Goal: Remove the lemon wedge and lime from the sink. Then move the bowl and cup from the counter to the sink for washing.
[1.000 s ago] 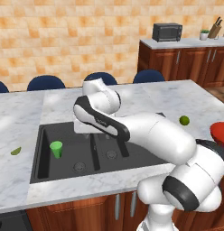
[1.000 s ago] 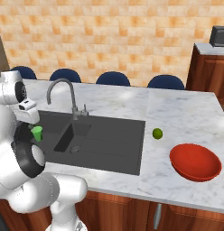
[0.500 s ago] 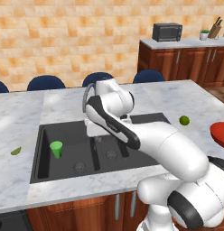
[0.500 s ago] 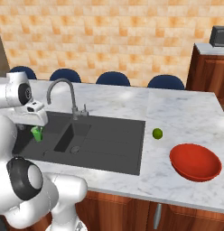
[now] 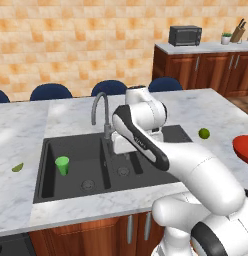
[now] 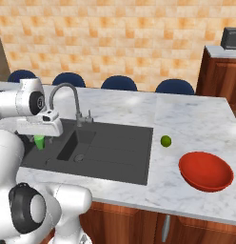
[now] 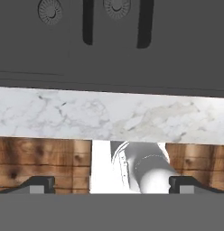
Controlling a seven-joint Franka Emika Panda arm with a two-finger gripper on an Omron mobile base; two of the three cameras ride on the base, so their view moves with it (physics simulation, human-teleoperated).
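Observation:
The dark grey sink (image 5: 76,146) (image 6: 115,143) holds the green cup (image 5: 62,165), upright in its left basin. In the right base view the cup (image 6: 39,141) peeks out from behind my hand. On the marble counter (image 5: 71,115), the lemon wedge (image 5: 17,167) lies left of the sink. To the right of the sink are the lime (image 5: 204,133) (image 6: 165,141) and the red bowl (image 5: 243,149) (image 6: 205,170). My gripper (image 5: 125,155) (image 7: 111,184) hangs open and empty over the basin divider, right of the cup.
The curved faucet (image 5: 98,107) (image 6: 67,95) stands just behind my hand. The hand view looks over the sink's two drains (image 7: 50,11), the counter's front strip (image 7: 109,117) and the wood floor with my base. Blue chairs (image 5: 51,91) line the far side.
The arm has swung right, carrying the open hand from above the left basin toward the middle of the sink. The cup, lime, bowl and lemon wedge have stayed put.

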